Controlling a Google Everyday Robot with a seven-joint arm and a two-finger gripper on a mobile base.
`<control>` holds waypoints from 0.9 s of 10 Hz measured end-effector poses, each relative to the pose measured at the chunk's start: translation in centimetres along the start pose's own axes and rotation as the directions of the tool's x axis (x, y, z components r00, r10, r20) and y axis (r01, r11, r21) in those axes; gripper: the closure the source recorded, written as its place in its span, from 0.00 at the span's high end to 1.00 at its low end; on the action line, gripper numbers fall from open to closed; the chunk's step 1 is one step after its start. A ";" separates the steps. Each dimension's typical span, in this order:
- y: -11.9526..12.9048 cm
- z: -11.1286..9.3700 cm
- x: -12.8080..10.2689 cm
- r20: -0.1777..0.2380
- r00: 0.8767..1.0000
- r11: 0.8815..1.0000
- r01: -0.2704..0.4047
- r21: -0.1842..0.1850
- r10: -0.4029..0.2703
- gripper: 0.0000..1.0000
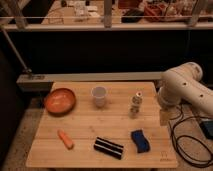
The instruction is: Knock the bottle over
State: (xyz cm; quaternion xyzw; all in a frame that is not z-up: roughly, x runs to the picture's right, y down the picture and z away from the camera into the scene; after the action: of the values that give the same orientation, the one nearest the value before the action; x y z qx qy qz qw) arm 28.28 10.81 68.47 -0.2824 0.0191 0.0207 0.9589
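The bottle (135,104) is small, slim and translucent, with a pale cap and a whitish band. It stands upright on the wooden table (85,150), right of centre and to the right of the white cup (99,96). My white arm (182,87) comes in from the right. My gripper (164,118) hangs below the arm at the table's right edge. It is to the right of the bottle, a little nearer the front, and apart from it.
An orange bowl (60,100) sits at the table's left. An orange carrot-like piece (65,139), a black striped block (109,147) and a blue sponge (140,140) lie along the front. Black cables (192,145) lie on the floor at the right. A ledge runs behind the table.
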 end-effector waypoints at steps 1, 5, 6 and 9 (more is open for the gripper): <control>0.0 0.0 0.0 0.000 1.000 1.000 0.000 0.000 0.000 0.80; 0.0 0.0 0.0 0.000 1.000 1.000 0.000 0.000 0.000 0.80; 0.0 0.0 0.0 0.000 1.000 1.000 0.000 0.000 0.000 0.80; 0.0 -0.1 0.0 -0.001 1.000 1.000 0.000 0.001 0.000 0.80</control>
State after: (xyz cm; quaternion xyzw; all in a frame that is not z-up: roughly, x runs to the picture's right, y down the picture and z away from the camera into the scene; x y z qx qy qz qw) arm 28.29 10.74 68.40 -0.2818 0.0195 0.0205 0.9590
